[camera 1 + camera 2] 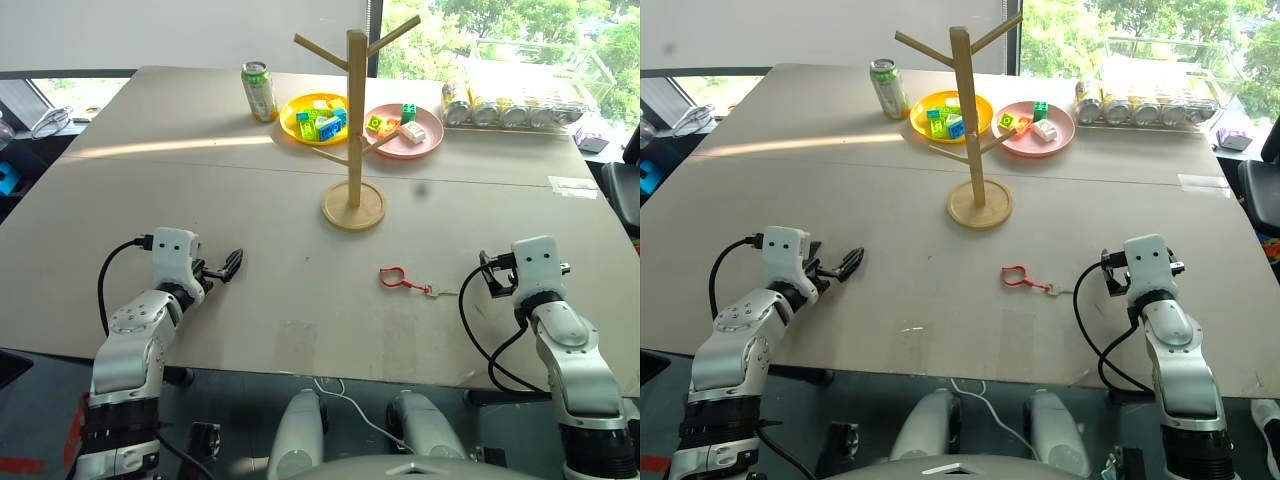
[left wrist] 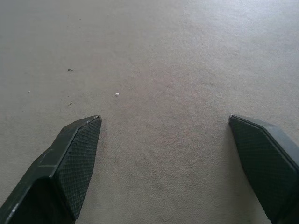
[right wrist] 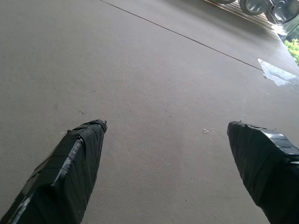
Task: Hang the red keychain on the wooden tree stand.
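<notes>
The red keychain (image 1: 393,277) lies flat on the grey table, its thin cord and small pale tag trailing to the right. Further back, slightly left of it, the wooden tree stand (image 1: 354,120) rises upright on its round base, with bare pegs angled upward. My right gripper (image 1: 492,272) hovers low over the table to the right of the keychain, open, with nothing between its fingers (image 3: 79,158). My left gripper (image 1: 225,267) stands open and empty over bare table at the near left, far from the keychain; its fingers (image 2: 77,158) are spread wide.
Behind the stand are a green can (image 1: 259,90), a yellow plate (image 1: 287,120) and a pink plate (image 1: 430,138), both holding toy blocks. A row of cans (image 1: 510,105) lines the far right edge. A pale scrap (image 1: 573,185) lies at the right.
</notes>
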Controlling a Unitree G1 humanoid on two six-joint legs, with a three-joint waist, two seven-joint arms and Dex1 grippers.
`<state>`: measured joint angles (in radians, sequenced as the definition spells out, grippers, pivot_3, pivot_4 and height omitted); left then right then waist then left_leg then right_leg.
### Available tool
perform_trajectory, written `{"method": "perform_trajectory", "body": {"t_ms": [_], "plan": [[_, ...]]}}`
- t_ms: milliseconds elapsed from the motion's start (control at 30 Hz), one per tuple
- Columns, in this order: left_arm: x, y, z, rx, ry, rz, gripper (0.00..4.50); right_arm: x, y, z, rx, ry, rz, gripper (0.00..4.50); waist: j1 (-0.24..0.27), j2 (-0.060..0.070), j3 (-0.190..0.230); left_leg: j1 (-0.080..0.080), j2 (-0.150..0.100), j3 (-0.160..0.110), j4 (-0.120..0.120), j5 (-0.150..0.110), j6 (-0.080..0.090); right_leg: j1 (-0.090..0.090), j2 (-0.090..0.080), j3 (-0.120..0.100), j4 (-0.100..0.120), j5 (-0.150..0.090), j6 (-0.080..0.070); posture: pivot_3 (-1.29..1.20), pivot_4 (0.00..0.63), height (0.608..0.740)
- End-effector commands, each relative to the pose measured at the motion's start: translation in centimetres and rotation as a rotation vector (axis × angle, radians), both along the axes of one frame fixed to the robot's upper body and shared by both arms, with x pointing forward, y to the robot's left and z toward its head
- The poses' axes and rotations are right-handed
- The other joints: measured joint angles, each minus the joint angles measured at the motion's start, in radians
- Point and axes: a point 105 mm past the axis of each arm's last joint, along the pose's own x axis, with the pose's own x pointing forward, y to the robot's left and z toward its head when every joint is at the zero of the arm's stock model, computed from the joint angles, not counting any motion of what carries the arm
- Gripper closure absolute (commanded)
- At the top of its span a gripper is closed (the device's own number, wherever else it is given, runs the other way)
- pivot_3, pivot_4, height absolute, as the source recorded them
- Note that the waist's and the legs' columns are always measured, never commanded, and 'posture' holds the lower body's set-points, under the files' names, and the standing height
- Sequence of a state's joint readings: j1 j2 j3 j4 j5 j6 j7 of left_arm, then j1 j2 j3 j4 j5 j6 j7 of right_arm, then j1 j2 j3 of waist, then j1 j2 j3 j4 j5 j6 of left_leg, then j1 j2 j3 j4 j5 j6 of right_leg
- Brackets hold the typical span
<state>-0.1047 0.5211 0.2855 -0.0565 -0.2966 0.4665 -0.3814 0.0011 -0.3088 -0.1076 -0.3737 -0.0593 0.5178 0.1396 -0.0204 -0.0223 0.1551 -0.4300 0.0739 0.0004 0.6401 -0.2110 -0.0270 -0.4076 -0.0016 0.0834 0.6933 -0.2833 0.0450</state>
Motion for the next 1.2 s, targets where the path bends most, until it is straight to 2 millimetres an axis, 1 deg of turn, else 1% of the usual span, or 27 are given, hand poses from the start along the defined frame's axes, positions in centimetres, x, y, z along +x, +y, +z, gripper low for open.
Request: {"method": "perform_trajectory", "body": {"t_ms": [33, 67, 133, 233, 267, 333, 400, 467, 533, 700, 767, 833, 1033, 1200], "plan": [[-0.3, -0.2, 1.3, 0.005, -0.009, -0.066, 0.00, 0.3, -0.3, 2.1, -0.018, -0.053, 0.046, 0.05, 0.000, 0.000, 0.000, 0.000, 0.000, 0.000, 0.000, 0.000, 0.000, 0.000, 0.000, 0.000, 0.000, 0.000, 0.000, 0.00, 0.150, 0.740], [-0.3, -0.5, 1.8, -0.010, -0.004, -0.111, 0.00, 0.5, -0.3, 2.8, -0.027, -0.055, 0.084, 0.05, 0.000, 0.000, 0.000, 0.000, 0.000, 0.000, 0.000, 0.000, 0.000, 0.000, 0.000, 0.000, 0.000, 0.000, 0.000, 0.00, 0.150, 0.740], [-0.5, -1.3, 3.4, -0.024, 0.000, -0.227, 0.00, 0.6, 0.2, 4.3, -0.027, -0.047, 0.204, 0.05, -0.003, 0.000, 0.002, 0.000, 0.000, 0.000, 0.001, 0.000, 0.000, 0.000, 0.000, 0.000, 0.000, 0.000, 0.000, 0.00, 0.150, 0.740], [-0.6, -2.7, 5.4, -0.010, 0.016, -0.381, 0.00, 0.1, 1.8, 5.7, 0.000, 0.001, 0.389, 0.05, -0.003, 0.000, 0.002, 0.000, 0.000, 0.000, 0.001, 0.000, 0.000, 0.000, 0.000, 0.000, 0.000, 0.000, 0.000, 0.00, 0.150, 0.740], [-0.8, -3.5, 6.0, 0.000, 0.023, -0.451, 0.00, -0.2, 2.5, 6.0, -0.003, 0.030, 0.461, 0.05, -0.003, 0.000, 0.002, -0.001, 0.000, -0.001, 0.001, 0.000, 0.000, 0.000, 0.000, -0.001, 0.000, 0.000, 0.000, 0.00, 0.150, 0.740], [-1.5, -5.4, 6.9, 0.010, 0.045, -0.591, 0.00, -1.1, 3.8, 6.1, -0.004, 0.098, 0.586, 0.05, -0.003, 0.000, 0.002, -0.001, 0.000, -0.002, 0.000, 0.000, 0.000, 0.000, 0.000, -0.001, -0.001, 0.000, 0.000, 0.00, 0.150, 0.740], [-2.7, -7.3, 7.5, 0.027, 0.074, -0.737, 0.00, -2.2, 5.1, 6.0, -0.003, 0.174, 0.704, 0.05, -0.004, 0.000, 0.002, -0.001, 0.000, -0.001, 0.000, 0.000, 0.000, 0.000, 0.000, -0.001, -0.002, 0.000, 0.000, 0.00, 0.150, 0.740], [-3.8, -8.9, 8.0, 0.042, 0.097, -0.865, 0.00, -3.4, 6.2, 5.6, -0.010, 0.245, 0.803, 0.05, -0.007, 0.000, 0.002, -0.002, 0.000, -0.001, 0.000, 0.000, 0.000, 0.000, 0.000, -0.001, -0.002, 0.000, 0.000, 0.00, 0.150, 0.740], [-4.7, -10.2, 8.5, 0.055, 0.108, -0.967, 0.00, -4.2, 7.1, 5.3, -0.017, 0.288, 0.863, 0.05, -0.010, 0.000, 0.002, -0.001, 0.000, -0.001, 0.000, 0.000, 0.000, 0.000, 0.000, -0.001, -0.002, 0.000, 0.000, 0.00, 0.150, 0.740], [-6.2, -12.0, 8.9, 0.098, 0.107, -1.117, 0.00, -4.4, 8.3, 4.3, -0.005, 0.314, 0.883, 0.05, -0.018, -0.001, 0.003, -0.001, 0.000, -0.002, 0.001, 0.000, 0.000, 0.000, 0.000, -0.001, -0.001, -0.002, 0.003, 0.00, 0.150, 0.740], [-7.1, -12.8, 9.0, 0.133, 0.111, -1.203, 0.00, -4.1, 8.9, 3.4, 0.000, 0.313, 0.859, 0.05, -0.020, -0.001, 0.003, -0.001, 0.000, -0.002, 0.001, 0.000, 0.000, 0.000, 0.000, -0.001, -0.001, -0.002, 0.003, 0.00, 0.150, 0.740], [-7.6, -13.2, 9.1, 0.156, 0.110, -1.252, 0.00, -4.0, 9.5, 3.0, 0.004, 0.310, 0.853, 0.05, -0.020, -0.001, 0.003, -0.001, 0.000, -0.002, 0.001, 0.000, 0.000, 0.000, 0.001, -0.001, -0.001, -0.002, 0.003, 0.00, 0.150, 0.740], [-7.4, -13.0, 9.3, 0.168, 0.097, -1.270, 0.00, -4.0, 11.2, 3.0, 0.018, 0.300, 0.874, 0.05, -0.020, -0.001, 0.003, -0.002, 0.000, -0.002, 0.002, 0.000, 0.000, 0.000, 0.001, -0.001, -0.001, -0.002, 0.003, 0.00, 0.150, 0.740], [-7.0, -12.9, 9.1, 0.177, 0.084, -1.251, 0.00, -3.3, 12.1, 2.2, 0.023, 0.304, 0.867, 0.05, -0.020, -0.001, 0.003, -0.002, 0.000, -0.002, 0.002, 0.000, 0.000, 0.000, 0.001, -0.001, -0.001, -0.002, 0.003, 0.00, 0.150, 0.740]]}}
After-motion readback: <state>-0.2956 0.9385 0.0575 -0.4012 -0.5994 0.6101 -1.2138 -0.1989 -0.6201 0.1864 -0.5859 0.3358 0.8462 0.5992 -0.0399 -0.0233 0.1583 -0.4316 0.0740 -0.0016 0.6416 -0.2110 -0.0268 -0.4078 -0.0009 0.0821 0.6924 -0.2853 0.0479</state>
